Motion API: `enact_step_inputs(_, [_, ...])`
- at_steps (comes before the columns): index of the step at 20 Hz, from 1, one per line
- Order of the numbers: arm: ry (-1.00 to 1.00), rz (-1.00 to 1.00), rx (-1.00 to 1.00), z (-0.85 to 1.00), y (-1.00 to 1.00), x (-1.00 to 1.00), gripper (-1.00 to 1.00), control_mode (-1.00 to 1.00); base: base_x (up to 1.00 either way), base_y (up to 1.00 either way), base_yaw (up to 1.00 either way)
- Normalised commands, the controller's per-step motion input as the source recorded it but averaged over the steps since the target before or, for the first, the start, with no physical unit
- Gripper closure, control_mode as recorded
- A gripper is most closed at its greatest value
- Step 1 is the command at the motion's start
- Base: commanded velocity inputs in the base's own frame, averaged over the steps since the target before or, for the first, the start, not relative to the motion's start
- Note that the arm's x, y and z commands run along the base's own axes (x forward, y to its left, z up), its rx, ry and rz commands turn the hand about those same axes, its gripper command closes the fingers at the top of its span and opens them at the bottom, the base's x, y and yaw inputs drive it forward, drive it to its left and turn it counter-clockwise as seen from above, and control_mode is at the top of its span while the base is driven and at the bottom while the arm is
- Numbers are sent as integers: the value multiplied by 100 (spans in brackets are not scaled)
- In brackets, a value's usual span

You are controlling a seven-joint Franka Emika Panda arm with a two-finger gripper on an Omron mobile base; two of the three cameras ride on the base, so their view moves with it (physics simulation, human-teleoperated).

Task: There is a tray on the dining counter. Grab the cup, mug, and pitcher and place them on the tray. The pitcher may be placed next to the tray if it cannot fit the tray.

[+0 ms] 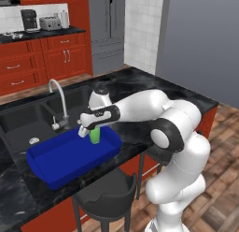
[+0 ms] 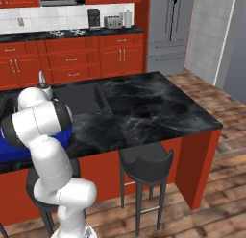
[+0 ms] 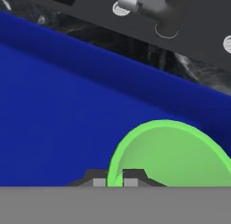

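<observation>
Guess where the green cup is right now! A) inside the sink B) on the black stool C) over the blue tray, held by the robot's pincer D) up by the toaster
C: the pincer pinches the rim of the green cup, one fingertip on each side of the wall, and the cup sits within the raised sides of the blue tray on the dining counter.
</observation>
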Motion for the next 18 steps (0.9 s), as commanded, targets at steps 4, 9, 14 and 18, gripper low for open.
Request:
enact_step_inputs(4, [0, 0, 0, -33, 0, 0, -100, -100, 0, 0, 0])
enact_step_inputs(9, [-2, 0, 0, -14, 0, 0, -100, -100, 0, 0, 0])
enact_step_inputs(14, [-6, 0, 0, -2, 0, 0, -100, -100, 0, 0, 0])
enact_step_inputs(18, [-20, 0, 0, 28, 6, -3, -100, -100, 0, 0, 0])
